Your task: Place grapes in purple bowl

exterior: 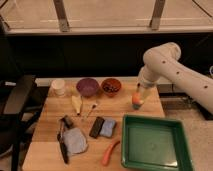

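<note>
Dark glass and a metal rail back the wooden bench (117, 111), where the purple bowl (87, 86) sits near the rear edge with nothing showing in it. A white cup (58, 86) stands just left of the purple bowl and an orange-brown bowl (111, 86) just right of it. Farther right of the purple bowl, past the orange-brown bowl, the white arm (165, 59) bends down and its hand (138, 94) hangs well up over the bench, above an orange-red fruit (137, 103). I cannot tell how far the hand is open or whether it has hold of anything. The grapes are the dark contents of the orange-brown bowl. The main risk is that the hand closes on the orange-red fruit instead of the grapes, because it hangs above that fruit. A loose cluster could also slip or shed berries on the way across. The path to the purple bowl starts from the orange-brown bowl, so an early release would drop the grapes in the wrong bowl, and a low carry could knock its rim. The green tray (150, 118), forward and right of the purple bowl, lies off that path.
</note>
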Available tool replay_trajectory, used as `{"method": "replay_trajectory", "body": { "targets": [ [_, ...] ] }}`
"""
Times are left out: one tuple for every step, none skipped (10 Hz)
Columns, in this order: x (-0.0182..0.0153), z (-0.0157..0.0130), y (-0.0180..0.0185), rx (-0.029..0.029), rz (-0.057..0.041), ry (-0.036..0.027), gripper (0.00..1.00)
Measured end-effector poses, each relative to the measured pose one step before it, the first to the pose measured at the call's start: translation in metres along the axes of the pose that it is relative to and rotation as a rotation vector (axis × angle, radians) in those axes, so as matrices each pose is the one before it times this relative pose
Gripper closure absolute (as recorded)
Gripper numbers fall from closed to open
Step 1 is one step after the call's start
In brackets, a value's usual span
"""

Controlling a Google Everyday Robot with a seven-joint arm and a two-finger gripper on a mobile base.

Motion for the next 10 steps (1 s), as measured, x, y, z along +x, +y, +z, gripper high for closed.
{"method": "replay_trajectory", "body": {
  "targets": [
    [-0.02208,0.00640,-0.02012,0.04348,-0.01390,-0.02149,0.35],
    [-0.01450,0.00318,-0.01169,0.02887,-0.01428,-0.02420,0.35],
    [-0.00711,0.00191,-0.00400,0.00765,-0.01135,-0.01148,0.35],
    [0.00245,-0.00061,0.00012,0.00156,0.00090,0.00347,0.35],
    [0.00041,0.00014,0.00017,-0.00010,-0.00075,0.00105,0.35],
    [-0.00176,0.00029,-0.00043,-0.00034,-0.00217,-0.00160,0.35],
    [0.00091,-0.00066,0.00028,-0.00024,0.00446,-0.00156,0.35],
    [0.00316,0.00103,-0.00229,0.00105,0.00659,0.00312,0.35],
    [-0.00117,0.00485,-0.00633,0.00091,0.00285,-0.00432,0.35],
    [-0.00240,0.00794,-0.00714,-0.00068,-0.00199,-0.00580,0.35]
  ]
}}
